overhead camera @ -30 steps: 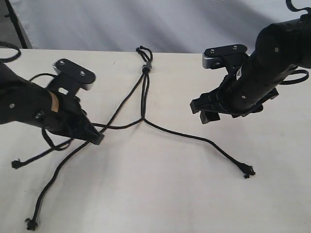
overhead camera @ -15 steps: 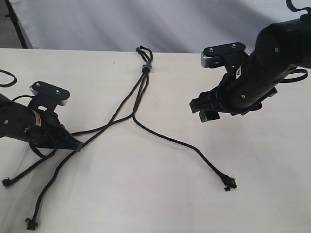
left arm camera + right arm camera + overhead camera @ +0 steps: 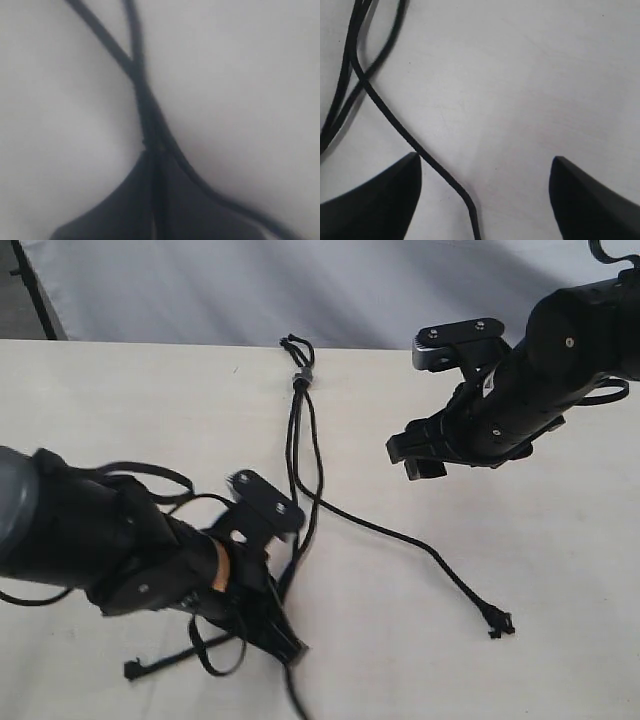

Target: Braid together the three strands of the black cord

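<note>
Three strands of the black cord spread over the table from a grey band near the far edge, with short loops just beyond it. Two strands run side by side toward the near edge. There the left gripper sits low over the table, its fingers pressed together on one strand. A second strand crosses right at the fingertips, and I cannot tell whether it is pinched too. The third strand curves off toward the right edge and ends in a knotted tip. The right gripper hangs above the table with jaws wide apart, holding nothing. In its wrist view that strand lies on the table between the fingers.
</note>
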Robot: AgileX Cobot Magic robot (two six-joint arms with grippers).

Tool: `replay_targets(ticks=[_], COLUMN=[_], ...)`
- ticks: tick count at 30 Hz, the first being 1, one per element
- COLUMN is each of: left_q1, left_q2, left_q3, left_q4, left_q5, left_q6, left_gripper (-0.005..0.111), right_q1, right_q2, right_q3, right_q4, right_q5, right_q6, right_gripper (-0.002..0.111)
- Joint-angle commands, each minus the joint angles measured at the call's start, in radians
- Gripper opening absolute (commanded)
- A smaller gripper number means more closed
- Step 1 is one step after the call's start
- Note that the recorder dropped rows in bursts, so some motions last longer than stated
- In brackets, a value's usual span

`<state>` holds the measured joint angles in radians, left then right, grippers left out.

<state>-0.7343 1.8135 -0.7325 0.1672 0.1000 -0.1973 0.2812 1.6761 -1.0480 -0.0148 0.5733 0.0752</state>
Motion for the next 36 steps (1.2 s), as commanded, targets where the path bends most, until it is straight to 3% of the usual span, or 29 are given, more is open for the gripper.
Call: replay_targets(ticks=[1,7,16,20,23,28,36], left_q1=[-0.106,-0.027,0.206,0.3,0.354,0.376,0.376], left_q2=[0.017,-0.135,-0.363,-0.39,-0.382,-0.36,-0.36], left_q3=[-0.039,-0.052,-0.019,0.028,0.083,0.144,0.151], left_q4=[-0.025,-0.019,0.005,0.011,0.013,0.013,0.013], left_q5=[0.144,0.207,0.299,0.295,0.219,0.097,0.083], left_q6=[-0.012,-0.035,-0.035,-0.035,-0.032,-0.028,-0.028], left_gripper=[0.0,0.0,0.0,0.0,0.0,0.0,0.0], right_q1=[0.0,0.0,0.0,0.0,0.025,0.133,0.245], right_q2=[-0.008,-0.008,-0.008,-0.008,-0.007,0.035,0.206], right_q3=[0.002,0.002,0.002,0.002,0.002,0.002,-0.009], right_q4=[-0.012,-0.015,-0.015,-0.01,-0.008,-0.006,-0.008], right_q5=[0.003,0.002,-0.032,-0.031,-0.015,-0.033,-0.162], right_q6=[-0.014,-0.014,-0.014,-0.014,-0.028,-0.088,-0.121], right_gripper=[0.068,0.068,0.068,0.068,0.068,0.068,0.068])
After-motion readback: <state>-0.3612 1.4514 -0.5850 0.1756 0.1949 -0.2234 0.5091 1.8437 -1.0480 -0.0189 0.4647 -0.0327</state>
